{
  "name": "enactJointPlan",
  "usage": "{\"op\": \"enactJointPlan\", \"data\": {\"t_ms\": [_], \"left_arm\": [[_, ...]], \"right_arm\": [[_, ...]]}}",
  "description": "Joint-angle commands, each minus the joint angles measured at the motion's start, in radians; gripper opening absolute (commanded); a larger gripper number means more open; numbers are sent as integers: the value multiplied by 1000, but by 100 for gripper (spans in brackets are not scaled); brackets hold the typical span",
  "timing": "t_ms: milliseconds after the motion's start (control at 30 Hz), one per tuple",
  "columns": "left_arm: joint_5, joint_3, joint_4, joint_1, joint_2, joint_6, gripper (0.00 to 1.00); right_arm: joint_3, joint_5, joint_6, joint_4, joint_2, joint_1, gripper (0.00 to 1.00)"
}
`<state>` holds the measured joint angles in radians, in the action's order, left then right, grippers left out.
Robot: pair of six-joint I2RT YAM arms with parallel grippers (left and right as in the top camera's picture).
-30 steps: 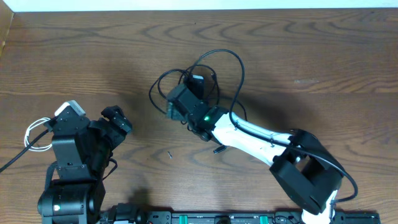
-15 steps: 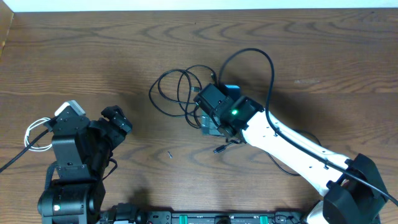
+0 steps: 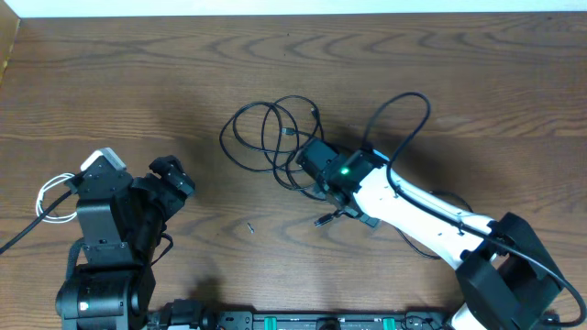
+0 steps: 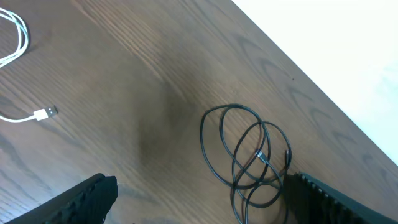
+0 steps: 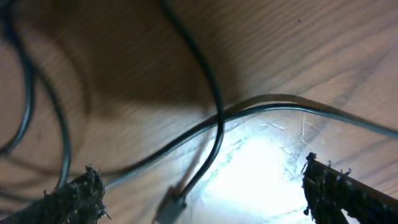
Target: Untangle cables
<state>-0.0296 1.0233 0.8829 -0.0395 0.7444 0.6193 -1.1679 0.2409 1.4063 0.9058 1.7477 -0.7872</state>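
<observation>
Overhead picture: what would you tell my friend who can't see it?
A tangle of thin black cables lies in the middle of a brown wooden table, with the right gripper open right above its edge. The left gripper sits open off to the left, beside a looped white cable.

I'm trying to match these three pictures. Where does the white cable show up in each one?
Overhead: the white cable is looped at the far left edge, beside the left arm.
Left wrist: top left corner, its silver plug pointing right.
Right wrist: not in it.
Shared landmark: the black cable tangle, near the centre overhead, lower right in the left wrist view, close up in the right wrist view.
</observation>
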Motion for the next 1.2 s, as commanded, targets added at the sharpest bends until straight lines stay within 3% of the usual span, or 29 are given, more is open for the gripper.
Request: {"op": "enactJointPlan", "data": {"t_ms": [0,100,233,500,567,667,700,767,833,967,1100,1133,1167], "left_arm": [[-12,11,0,-5,-1,-21,91],[-12,11,0,-5,-1,-21,91],[-12,11,0,-5,-1,-21,91],[-12,11,0,-5,-1,-21,91],[-12,11,0,-5,-1,-21,91],[-12,11,0,-5,-1,-21,91],[-12,11,0,-5,-1,-21,91],[-12,11,0,-5,-1,-21,91],[-12,11,0,-5,-1,-21,91],[-12,11,0,-5,-1,-21,91],[-12,11,0,-5,-1,-21,91],[-12,11,0,-5,-1,-21,91],[-12,11,0,-5,-1,-21,91]], "right_arm": [[47,23,158,-10,7,29,99],[96,22,183,-68,8,51,99],[155,21,183,-144,13,69,90],[193,12,156,-145,38,69,85],[196,13,156,-145,39,72,72],[198,21,150,-144,43,76,33],[198,21,148,-143,44,77,24],[198,23,148,-132,44,82,11],[198,34,148,-108,44,93,4],[198,54,146,-33,44,162,1],[198,61,24,-2,44,251,1],[198,43,-22,-6,44,268,4],[198,18,-80,-9,44,284,18]]}}
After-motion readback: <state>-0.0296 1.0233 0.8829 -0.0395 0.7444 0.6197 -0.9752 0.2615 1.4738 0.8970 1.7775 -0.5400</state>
